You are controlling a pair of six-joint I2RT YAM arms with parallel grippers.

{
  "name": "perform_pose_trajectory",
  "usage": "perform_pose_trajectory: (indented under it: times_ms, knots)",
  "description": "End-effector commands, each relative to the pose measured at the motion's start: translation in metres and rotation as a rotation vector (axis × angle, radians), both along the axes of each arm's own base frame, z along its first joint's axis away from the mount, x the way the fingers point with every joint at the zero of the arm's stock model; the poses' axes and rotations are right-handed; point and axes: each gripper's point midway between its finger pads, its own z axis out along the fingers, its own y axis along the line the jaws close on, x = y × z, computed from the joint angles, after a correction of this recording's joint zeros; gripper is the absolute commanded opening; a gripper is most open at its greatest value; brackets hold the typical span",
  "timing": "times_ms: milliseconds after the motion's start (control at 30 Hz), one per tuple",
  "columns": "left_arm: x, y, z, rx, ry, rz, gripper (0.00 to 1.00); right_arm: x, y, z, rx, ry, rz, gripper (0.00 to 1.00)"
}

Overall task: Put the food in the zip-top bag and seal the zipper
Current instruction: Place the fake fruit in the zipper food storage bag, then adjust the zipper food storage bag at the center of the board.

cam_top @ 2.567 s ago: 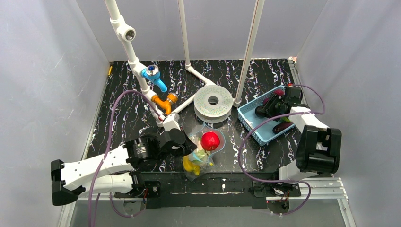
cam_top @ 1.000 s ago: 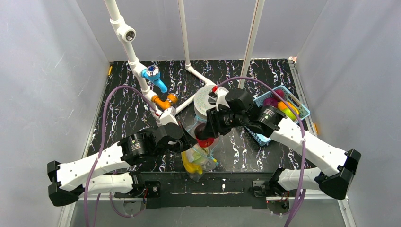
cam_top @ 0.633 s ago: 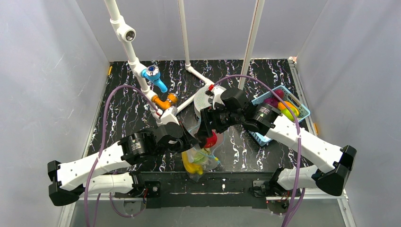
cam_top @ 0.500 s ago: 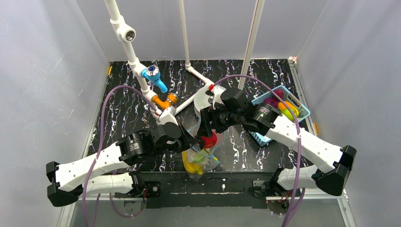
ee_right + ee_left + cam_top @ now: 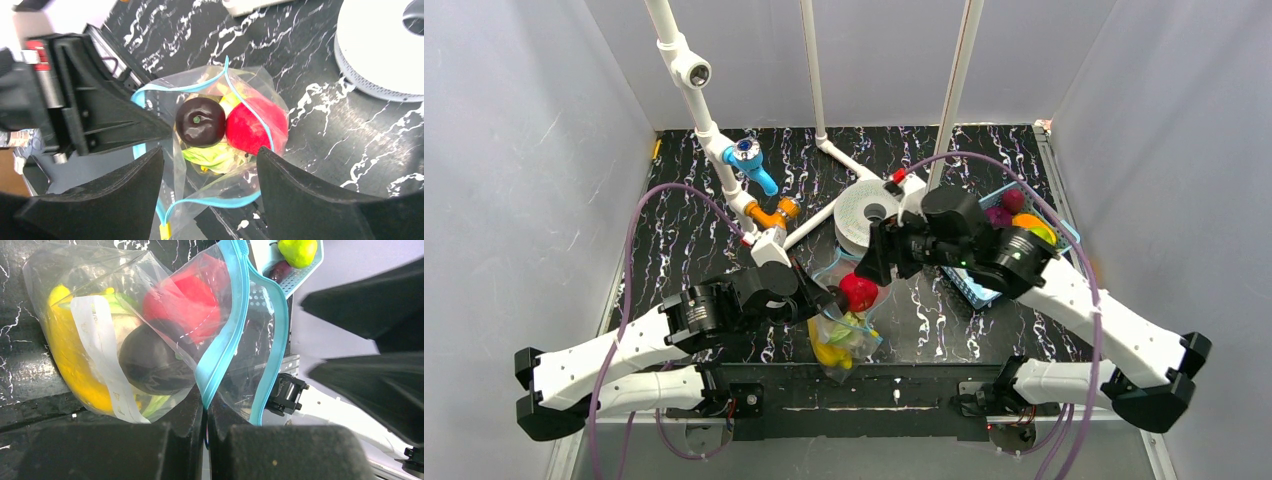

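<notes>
The clear zip-top bag (image 5: 848,335) lies open near the table's front edge. My left gripper (image 5: 206,407) is shut on the bag's teal zipper (image 5: 225,347) and holds the mouth up. Inside lie a yellow banana (image 5: 70,357), a red apple (image 5: 255,127), a dark purple fruit (image 5: 200,120) and a green piece (image 5: 212,156). My right gripper (image 5: 210,200) hangs open just above the bag's mouth with nothing between its fingers. In the top view it (image 5: 870,268) sits right of the left gripper (image 5: 822,298), beside the apple (image 5: 858,292).
A light-blue mesh basket (image 5: 289,281) to the right holds a green fruit (image 5: 298,250) and other food, partly hidden by my right arm. A white spool (image 5: 874,215) stands behind the bag. White pipes with blue and orange fittings (image 5: 749,160) rise at the back left.
My right gripper came from the basket to the bag with the dark purple fruit, opened and let it drop in, then drew back to the right. The left gripper kept its hold on the zipper.
</notes>
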Motion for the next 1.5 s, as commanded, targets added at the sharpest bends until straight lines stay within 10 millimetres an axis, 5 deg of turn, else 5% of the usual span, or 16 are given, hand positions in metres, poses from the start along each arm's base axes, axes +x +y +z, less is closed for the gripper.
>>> perform_pose_trajectory:
  times_ms: [0, 233, 433, 533, 767, 900, 1033, 1233, 1300, 1467]
  knots:
    - [0.006, 0.012, 0.0, 0.012, -0.026, 0.047, 0.0, 0.008, -0.022, 0.067, 0.119, -0.183, -0.083, 0.74]
    - [0.006, 0.015, 0.005, 0.02, -0.042, 0.04, 0.0, 0.055, -0.102, 0.088, 0.141, -0.34, -0.541, 0.89]
    - [0.004, 0.009, 0.001, 0.025, -0.025, 0.018, 0.0, 0.101, -0.193, 0.041, 0.007, -0.292, -0.982, 0.9]
    - [0.002, 0.007, 0.001, 0.018, -0.02, 0.009, 0.0, 0.114, -0.221, 0.018, -0.037, -0.192, -1.094, 0.89]
    - [0.004, 0.003, 0.007, 0.001, -0.033, 0.006, 0.0, 0.152, -0.239, -0.027, -0.132, -0.066, -1.158, 0.89]
    - [0.006, -0.002, 0.03, -0.024, -0.072, -0.018, 0.0, 0.171, -0.226, -0.052, -0.055, 0.084, -1.083, 0.86]
    - [0.011, -0.007, 0.062, -0.023, -0.146, -0.051, 0.0, 0.174, -0.209, -0.057, -0.048, 0.136, -0.983, 0.85]
    - [0.022, 0.003, 0.088, 0.016, -0.22, -0.029, 0.0, 0.172, -0.213, -0.055, -0.102, 0.103, -0.949, 0.86]
    - [0.023, 0.007, 0.082, 0.021, -0.218, -0.011, 0.0, 0.171, -0.218, -0.052, -0.117, 0.081, -0.963, 0.86]
    - [0.021, 0.013, 0.031, 0.045, -0.125, 0.032, 0.0, 0.174, -0.23, -0.058, -0.125, 0.059, -1.008, 0.87]
